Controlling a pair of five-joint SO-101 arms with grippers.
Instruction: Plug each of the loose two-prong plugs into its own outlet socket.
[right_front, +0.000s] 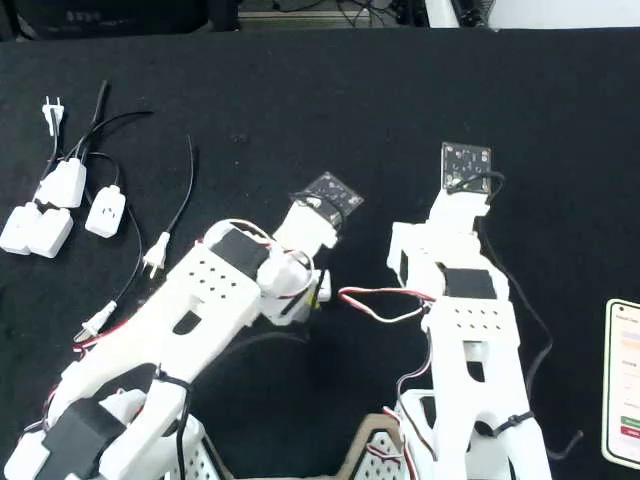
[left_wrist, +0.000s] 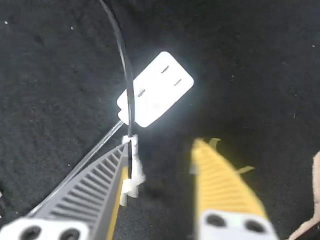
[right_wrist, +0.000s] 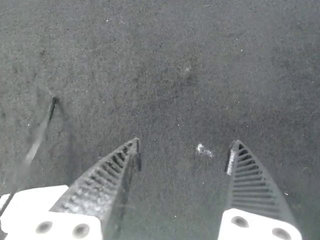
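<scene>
- Left end effector (left_wrist: 161, 147): wide open, nothing gripped. Its grey ribbed finger (left_wrist: 95, 185) and yellow finger (left_wrist: 220, 182) are spread above the black counter (left_wrist: 260, 60).
- In the left wrist view, a white outlet socket (left_wrist: 157, 90) is seen just past the fingertips. It lies flat on the counter with three slots facing up.
- A black cable (left_wrist: 122, 65) is laid across one end of that socket. It ends at a small white plug (left_wrist: 132, 172), which touches the inner edge of the grey finger's tip. The prongs cannot be made out.
- Right end effector (right_wrist: 185, 145): open and empty, both grey fingers spread over the counter cloth. A thin dark cable end (right_wrist: 51, 105) is seen off to one side, well apart from the fingers.
- In the high view, a cluster of white sockets (right_front: 48, 230) is located near the counter's left edge. Four bodies are packed close together.
- Three loose plugs on black leads are seen in the high view, each lying on the counter apart from the sockets:
  - upper plug (right_front: 50, 110), beyond the cluster
  - middle plug (right_front: 155, 255), between the cluster and the left arm (right_front: 200, 290)
  - lower plug (right_front: 92, 323), just beside that arm
- The left arm is stretched diagonally toward the counter's centre. The right arm (right_front: 470, 300) is set near it, pointed straight out from its base.
- A flat phone-like device (right_front: 625, 380) is seen at the counter's right edge.
</scene>
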